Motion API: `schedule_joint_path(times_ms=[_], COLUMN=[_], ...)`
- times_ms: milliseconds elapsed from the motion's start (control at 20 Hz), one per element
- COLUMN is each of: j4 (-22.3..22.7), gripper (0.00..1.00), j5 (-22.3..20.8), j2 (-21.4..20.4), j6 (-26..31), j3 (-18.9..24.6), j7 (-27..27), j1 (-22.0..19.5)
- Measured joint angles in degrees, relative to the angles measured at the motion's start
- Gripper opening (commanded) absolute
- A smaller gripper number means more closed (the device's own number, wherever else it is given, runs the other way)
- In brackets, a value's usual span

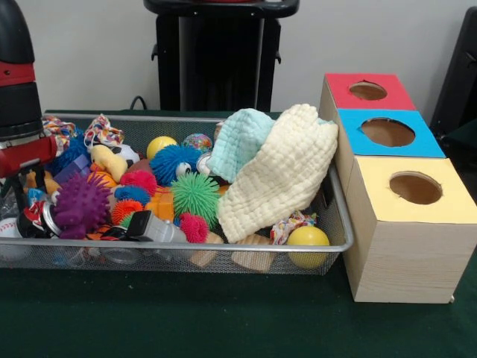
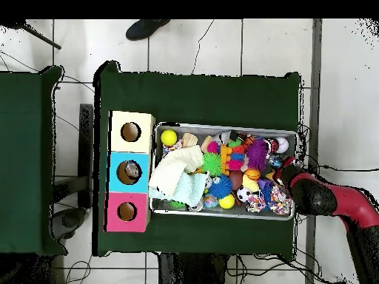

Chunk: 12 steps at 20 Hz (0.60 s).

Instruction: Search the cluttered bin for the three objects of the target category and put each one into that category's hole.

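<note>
Yellow ball [image 1: 308, 237] sits by the bin's [image 1: 223, 257] front rim. Can't tell my claw's [image 1: 26, 198] state. 3 spiky balls near the purple one [image 1: 80, 205]: soft, light, pinch mid-body.

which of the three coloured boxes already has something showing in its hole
The blue box, the middle one: the overhead view shows something pale in its hole, while the yellow box and red box show only dark holes.

wire-mesh bin [image 1: 223, 257], waffle-weave cloth [image 1: 279, 175], wood-grain box [image 1: 406, 261]
</note>
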Motion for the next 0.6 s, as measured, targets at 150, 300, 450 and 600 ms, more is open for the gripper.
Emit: schedule_joint_path(times_ms=[150, 300, 450, 600], j4=[0.00, 0.01, 0.04, 0.52], gripper=[0.00, 0.00, 0.00, 0.00], j5=[0.05, 0.29, 0.79, 2.06], j2=[0.00, -0.04, -0.45, -1.69], j6=[0.00, 0.01, 0.02, 0.02], j3=[0.00, -0.01, -0.01, -0.01], j7=[0.00, 0.00, 0.00, 0.00], j1=[0.00, 0.00, 0.01, 0.04])
